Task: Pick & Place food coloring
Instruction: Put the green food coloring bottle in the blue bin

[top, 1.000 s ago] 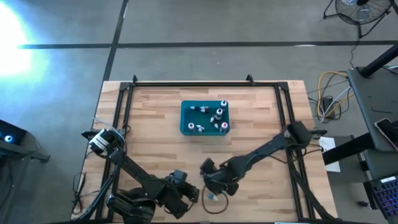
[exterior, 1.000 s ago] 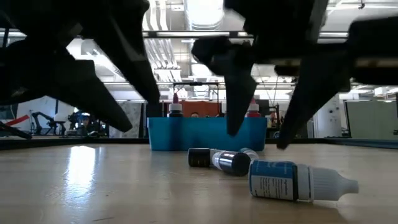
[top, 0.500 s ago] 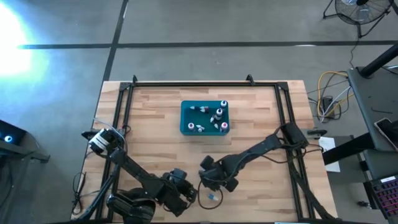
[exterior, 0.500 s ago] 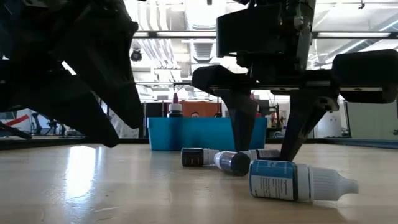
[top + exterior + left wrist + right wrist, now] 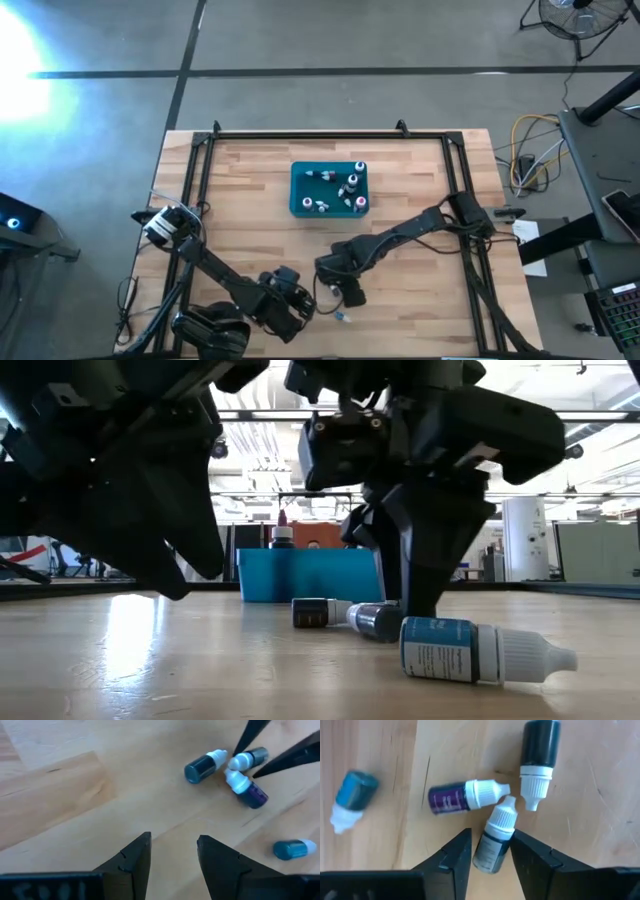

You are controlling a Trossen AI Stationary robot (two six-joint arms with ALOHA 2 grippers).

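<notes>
Four small food coloring bottles lie on their sides on the wood table near its front edge: a dark grey one (image 5: pixel 494 845), a purple one (image 5: pixel 451 798), a black one (image 5: pixel 539 750) and a blue one (image 5: pixel 351 799), which is nearest in the low view (image 5: pixel 470 650). My right gripper (image 5: pixel 491 837) points down over the cluster (image 5: pixel 338 290). It is open, with one finger close on each side of the dark grey bottle's body. My left gripper (image 5: pixel 174 840) is open and empty just left of the cluster (image 5: pixel 303 300). More bottles stand in the teal bin (image 5: pixel 298 190). My right gripper has its fingers (image 5: pixel 455 855) on either side of the dark grey bottle's body (image 5: pixel 487 855), coming from above and lying across it. The bottle lies flat on the table, filling the gap. I cannot tell whether the fingers touch it.
The purple and black bottles' caps crowd against the dark grey bottle's cap (image 5: pixel 506 812). The teal bin (image 5: pixel 320 575) stands at the table's middle, toward the far side. A black frame rail (image 5: pixel 330 135) runs around the table. Bare wood lies left of my left gripper.
My right gripper has moved a little toward the far edge. It has turned about its own axis and come down over the bottle cluster. My left gripper has shifted a little toward the far edge.
</notes>
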